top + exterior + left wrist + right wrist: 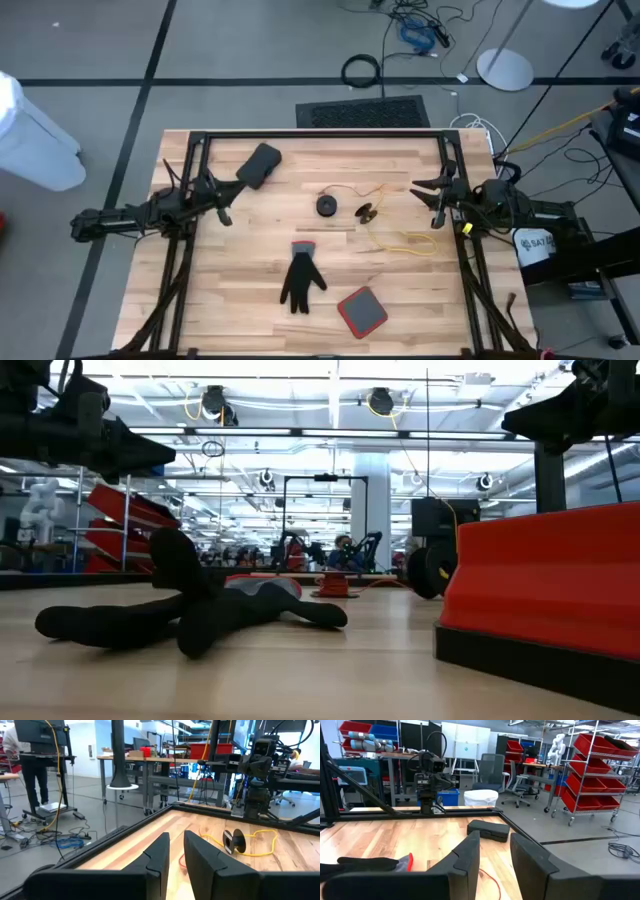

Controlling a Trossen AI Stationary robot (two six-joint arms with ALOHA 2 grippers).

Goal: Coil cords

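Cords point(405, 243) of thin yellow and red-orange wire lie loose on the wooden table point(240, 270), right of its middle, none of them held. The left gripper point(222, 192) hangs above the table's left side with its two dark fingers point(160, 855) slightly apart and nothing between them. The right gripper point(428, 190) hangs above the right side, just beside the nearest yellow wire, its fingers point(467, 852) likewise parted around nothing.

One cord forms an untidy yellow loop toward the right edge. A second runs from a small black round puck point(326, 206) near the table's centre; the yellow one joins a dark puck point(366, 210) standing on edge just right of it, seen in the left wrist view as a spool point(233, 841) with yellow wire trailing behind.

Farther out, a black glove point(300, 277) with a red cuff lies flat below the pucks. A red and black square pad point(361, 310) sits near the front edge, right of the glove. A black case point(260, 165) rests at the back left, close to the left gripper. Beyond the table, a person point(27, 765) stands by a stand on the workshop floor.
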